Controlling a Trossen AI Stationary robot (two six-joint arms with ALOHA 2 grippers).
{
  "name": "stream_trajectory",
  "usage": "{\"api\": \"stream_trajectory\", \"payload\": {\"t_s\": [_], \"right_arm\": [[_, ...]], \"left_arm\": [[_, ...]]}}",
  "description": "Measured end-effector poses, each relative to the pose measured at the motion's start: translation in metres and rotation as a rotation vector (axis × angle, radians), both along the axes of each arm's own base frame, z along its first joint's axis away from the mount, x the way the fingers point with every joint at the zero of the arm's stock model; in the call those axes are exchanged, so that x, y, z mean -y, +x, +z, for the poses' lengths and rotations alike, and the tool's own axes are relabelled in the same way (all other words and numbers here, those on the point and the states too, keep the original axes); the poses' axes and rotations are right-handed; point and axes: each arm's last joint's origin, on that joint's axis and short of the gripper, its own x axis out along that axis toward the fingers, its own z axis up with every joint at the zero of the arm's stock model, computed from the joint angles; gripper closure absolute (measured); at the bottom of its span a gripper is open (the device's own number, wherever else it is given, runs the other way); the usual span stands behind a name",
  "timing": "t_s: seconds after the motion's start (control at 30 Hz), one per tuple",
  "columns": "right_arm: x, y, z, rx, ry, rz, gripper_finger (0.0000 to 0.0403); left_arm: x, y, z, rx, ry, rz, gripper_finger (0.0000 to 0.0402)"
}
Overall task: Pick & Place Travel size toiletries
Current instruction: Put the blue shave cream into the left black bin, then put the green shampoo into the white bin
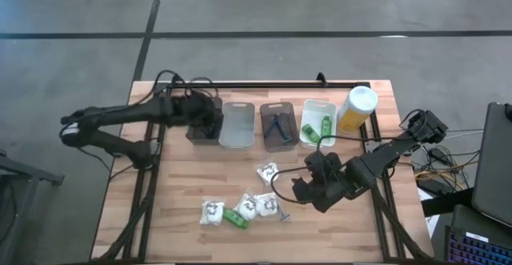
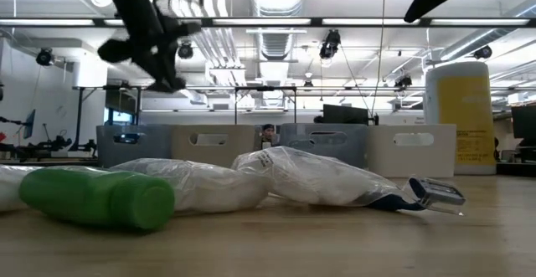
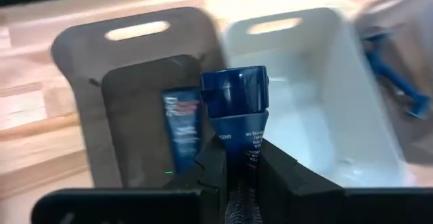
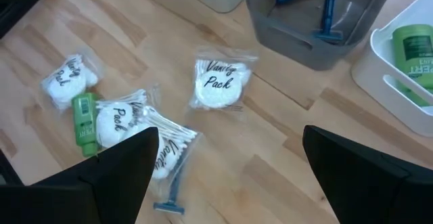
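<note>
Nearest the low camera lay a green bottle [image 2: 96, 198] on its side on the table [image 1: 184, 181], with crinkly white packets [image 2: 306, 176] just behind it. I had the left gripper [image 3: 238, 158] pinching a dark blue tube [image 3: 238, 112], cap pointing away from the fingers, held in the air over the dark tray [image 3: 135, 82]. Straight below it, inside that tray, a second blue tube [image 3: 181, 129] lay flat. Just beside the dark tray stood a clear tray [image 3: 311, 88], and beyond that a grey tray [image 1: 278, 126] holding blue razors [image 4: 318, 7].

My right gripper [image 1: 310, 189] hung with its fingers spread wide over the bare wood, gripping nothing. Just ahead of it lay one packet [image 4: 218, 83] on its own. Farther out sat a cluster of packets [image 1: 240, 209] with a green bottle among them, and a razor [image 4: 172, 193] at its edge. Behind this gripper, the white tray [image 1: 316, 125] held two more green bottles [image 1: 318, 126], with the tall yellow bottle [image 1: 356, 109] standing just beside it.
</note>
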Motion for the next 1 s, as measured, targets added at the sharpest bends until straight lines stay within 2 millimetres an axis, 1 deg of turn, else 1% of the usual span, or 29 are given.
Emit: {"api": "stream_trajectory", "payload": {"t_s": [0.1,0.17,0.23,0.33,0.43,0.6,0.77,0.87,1.0], "right_arm": [[0.000,0.001,-0.002,-0.005,-0.001,-0.006,0.0039],[0.000,0.000,-0.004,-0.009,0.005,-0.023,0.0039],[0.000,0.000,-0.004,-0.004,0.014,-0.038,0.0039],[0.000,0.000,-0.006,-0.007,0.016,-0.045,0.0039],[0.000,-0.001,-0.007,-0.007,0.017,-0.046,0.0039],[0.000,-0.001,-0.008,-0.009,0.018,-0.051,0.0039],[0.000,-0.001,-0.009,-0.012,0.019,-0.054,0.0039],[0.000,-0.001,-0.009,-0.010,0.022,-0.058,0.0039],[0.000,-0.001,-0.009,-0.010,0.022,-0.058,0.0039]], "left_arm": [[-0.019,-0.005,-0.017,-0.001,-0.059,0.018,0.0349],[-0.027,-0.006,-0.029,-0.023,-0.091,0.033,0.0349],[-0.031,-0.007,-0.040,-0.062,-0.108,0.047,0.0349],[-0.034,-0.006,-0.050,-0.107,-0.119,0.042,0.0344],[-0.035,-0.004,-0.056,-0.123,-0.125,0.043,0.0320],[-0.036,-0.003,-0.057,-0.122,-0.112,0.055,0.0251],[-0.036,-0.003,-0.053,-0.110,-0.105,0.056,0.0186],[-0.036,-0.001,-0.042,-0.062,-0.114,0.037,0.0159],[-0.032,0.002,-0.021,0.013,-0.102,-0.001,0.0141]]}}
